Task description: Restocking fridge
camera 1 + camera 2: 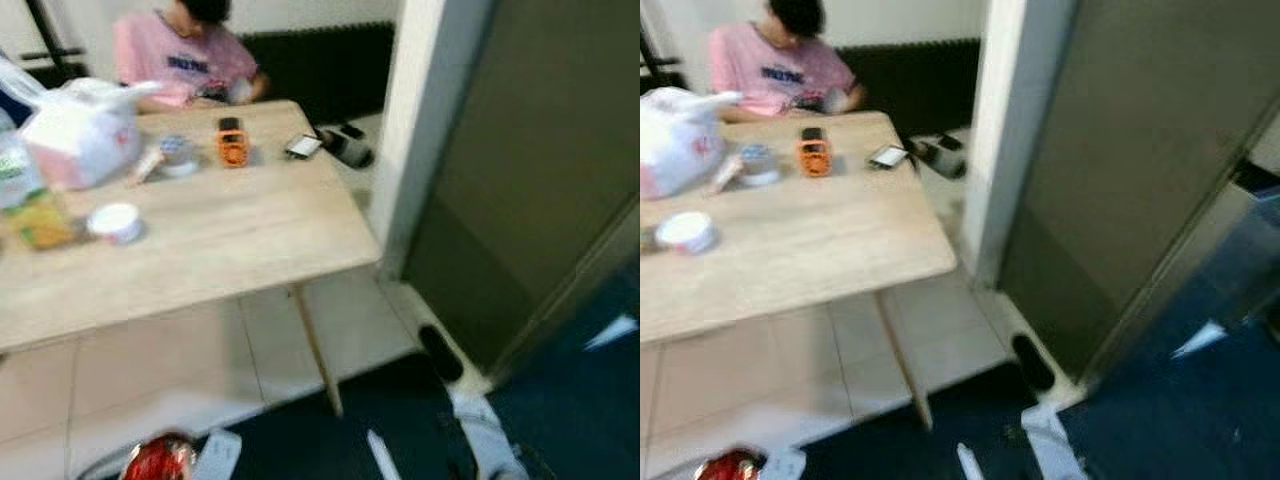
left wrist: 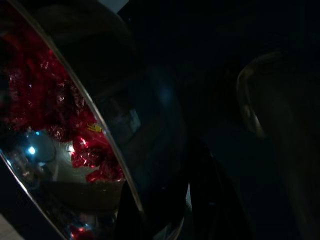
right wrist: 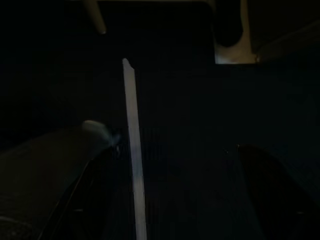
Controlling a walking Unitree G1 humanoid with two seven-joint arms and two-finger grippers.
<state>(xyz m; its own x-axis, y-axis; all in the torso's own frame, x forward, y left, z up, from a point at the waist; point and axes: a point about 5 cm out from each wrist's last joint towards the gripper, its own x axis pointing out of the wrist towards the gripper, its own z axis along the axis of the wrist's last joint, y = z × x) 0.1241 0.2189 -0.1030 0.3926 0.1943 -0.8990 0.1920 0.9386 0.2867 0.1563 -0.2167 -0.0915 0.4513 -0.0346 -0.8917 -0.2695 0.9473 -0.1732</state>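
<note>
Red foil-wrapped sweets in a shiny metal bowl [image 2: 75, 150] sit against your left end effector, grip unclear; your right end effector's fingers [image 3: 265, 185] look parted.

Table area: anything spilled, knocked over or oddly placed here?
Nothing looks spilled on the table. One oddity: a dark shoe lies on the floor by the table's far corner, beside the phone. The views are blurred, so small details are uncertain.
</note>
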